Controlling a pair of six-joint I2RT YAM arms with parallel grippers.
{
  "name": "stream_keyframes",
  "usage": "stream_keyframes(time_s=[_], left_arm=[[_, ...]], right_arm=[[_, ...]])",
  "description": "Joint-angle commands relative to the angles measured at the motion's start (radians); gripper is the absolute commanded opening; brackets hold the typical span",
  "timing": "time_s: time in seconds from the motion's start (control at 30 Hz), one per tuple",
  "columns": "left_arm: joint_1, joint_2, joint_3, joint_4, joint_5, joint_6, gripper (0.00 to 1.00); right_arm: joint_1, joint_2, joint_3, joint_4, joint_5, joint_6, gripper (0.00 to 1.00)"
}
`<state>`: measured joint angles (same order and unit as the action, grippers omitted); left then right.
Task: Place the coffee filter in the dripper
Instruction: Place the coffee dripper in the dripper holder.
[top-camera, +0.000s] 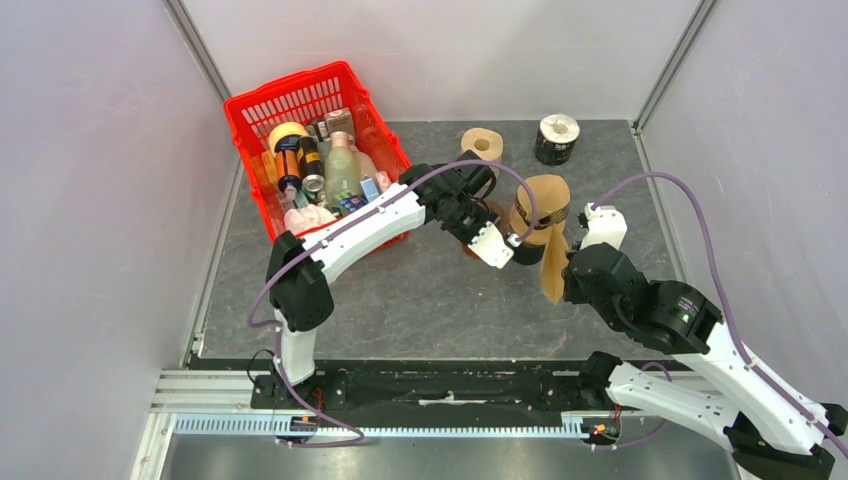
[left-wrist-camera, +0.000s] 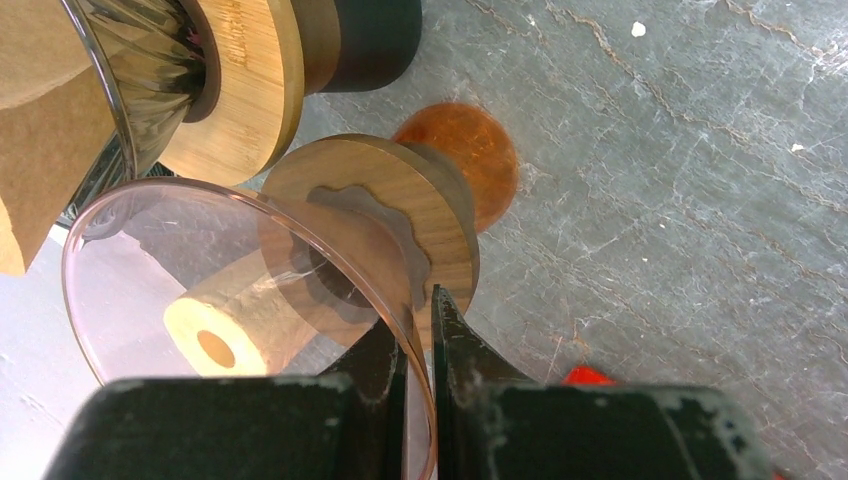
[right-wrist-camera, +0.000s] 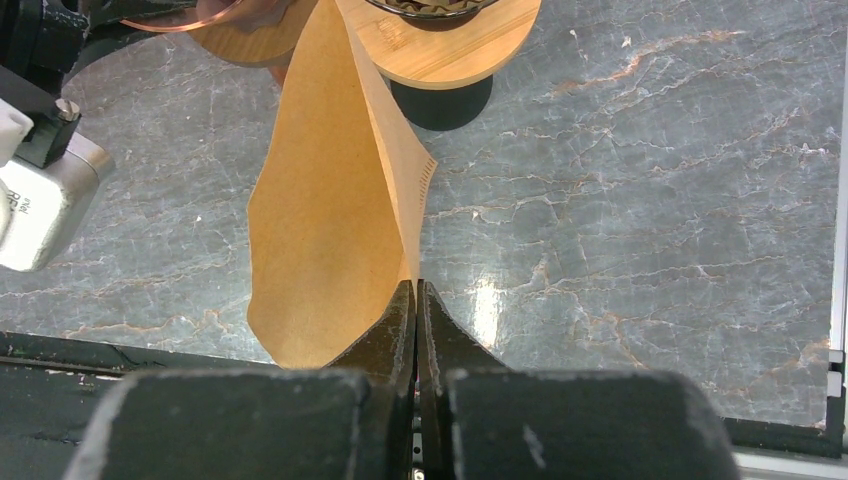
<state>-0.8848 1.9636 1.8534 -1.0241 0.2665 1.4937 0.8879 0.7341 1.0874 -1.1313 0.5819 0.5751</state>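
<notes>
A robot lab cell: white panels (top-camera: 90, 200) on metal posts (top-camera: 197, 50) box in a tabletop (top-camera: 420, 300), left arm (top-camera: 360, 228) and right arm (top-camera: 700, 395) bolted to a rail (top-camera: 220, 385).

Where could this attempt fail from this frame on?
1. The filter looks only partly open, pinched at one edge by the right gripper. It may buckle against the rim instead of opening into the cone.
2. The left gripper holds the dripper only by its thin glass rim, so it could slip or twist.
3. A second dripper stands close by, and either arm might knock it.
</notes>
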Motion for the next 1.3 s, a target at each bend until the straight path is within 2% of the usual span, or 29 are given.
stream_keyframes(time_s=[0.0,0.37,0.57,0.7,0.87,1.03,1.1,1.27], left_arm=[[-0.003,0.176,-0.114,-0.53,0.023,-0.043,0.02],[0.004,0.179,-0.171,-0.526,0.028,0.012,0.02],[0.003,0.169,-0.057,-0.466,0.041,-0.08,0.03],[0.004,0.16,0.062,-0.474,0.065,-0.111,0.09],[0.005,0.17,0.116,-0.456,0.025,-0.117,0.18],[0.004,0.166,0.135,-0.454,0.039,-0.123,0.38],[0.005,0.164,0.138,-0.45,0.038,-0.119,0.42],[0.004,0.163,0.171,-0.432,0.041,-0.122,0.45]], right_arm=[[-0.001,-0.001,0.04,-0.003,0.027,-0.001,0.0],[-0.001,0.028,0.06,-0.003,0.044,-0.017,0.0],[0.0,-0.001,0.054,0.005,0.061,-0.01,0.0],[-0.002,-0.016,0.057,0.012,0.056,-0.008,0.0],[-0.001,-0.034,0.06,0.036,0.055,-0.015,0.0],[-0.001,-0.021,0.069,0.043,0.05,-0.029,0.0],[-0.001,-0.013,0.071,0.047,0.048,-0.034,0.0],[-0.001,-0.001,0.07,0.056,0.045,-0.036,0.0]])
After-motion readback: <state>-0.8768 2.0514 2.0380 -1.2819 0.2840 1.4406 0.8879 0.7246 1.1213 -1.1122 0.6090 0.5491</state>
